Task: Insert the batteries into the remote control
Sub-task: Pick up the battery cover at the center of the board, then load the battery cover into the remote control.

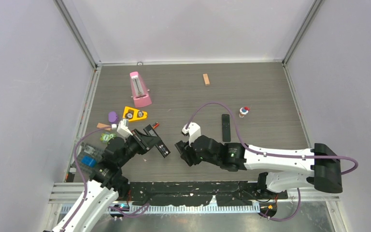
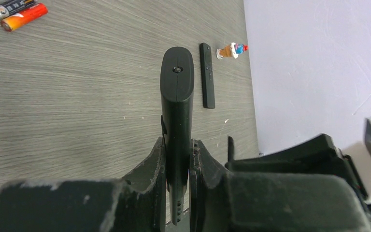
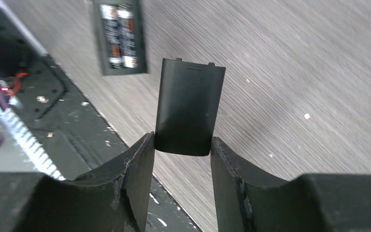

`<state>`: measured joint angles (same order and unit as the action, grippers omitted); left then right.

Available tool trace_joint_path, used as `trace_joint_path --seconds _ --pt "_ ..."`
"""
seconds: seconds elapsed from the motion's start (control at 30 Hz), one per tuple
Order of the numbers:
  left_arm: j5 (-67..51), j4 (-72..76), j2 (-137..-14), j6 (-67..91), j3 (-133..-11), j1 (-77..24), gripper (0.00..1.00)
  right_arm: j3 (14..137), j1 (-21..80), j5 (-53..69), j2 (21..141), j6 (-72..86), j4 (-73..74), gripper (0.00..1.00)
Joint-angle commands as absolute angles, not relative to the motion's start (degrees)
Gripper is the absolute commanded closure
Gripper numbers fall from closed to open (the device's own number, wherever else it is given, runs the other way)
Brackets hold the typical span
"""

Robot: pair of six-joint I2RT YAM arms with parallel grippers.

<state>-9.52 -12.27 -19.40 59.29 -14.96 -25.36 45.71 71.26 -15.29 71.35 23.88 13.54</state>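
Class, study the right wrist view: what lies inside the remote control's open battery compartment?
Two batteries lie side by side inside the remote control. Its cover is off, held in the right gripper. Blur hides their terminals; whatever lies beneath them is covered.

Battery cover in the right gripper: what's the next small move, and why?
Probably ease the battery cover toward the open compartment of the remote: the right gripper pinches the cover, two batteries already sit in the compartment, and the left gripper clamps the remote.
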Motion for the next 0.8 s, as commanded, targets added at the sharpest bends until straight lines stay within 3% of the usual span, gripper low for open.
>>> trace_joint_path --seconds 0.0,0.77 --pt "-11.59 -6.05 -18.85 57.84 -16.43 -25.05 1.0 45.37 74.74 -16.27 68.92 20.11 5.9 0.66" --pt "-17.06 -2.49 -19.95 63.74 -16.48 -25.09 1.0 56.35 78.85 -20.29 78.5 20.33 5.57 0.66"
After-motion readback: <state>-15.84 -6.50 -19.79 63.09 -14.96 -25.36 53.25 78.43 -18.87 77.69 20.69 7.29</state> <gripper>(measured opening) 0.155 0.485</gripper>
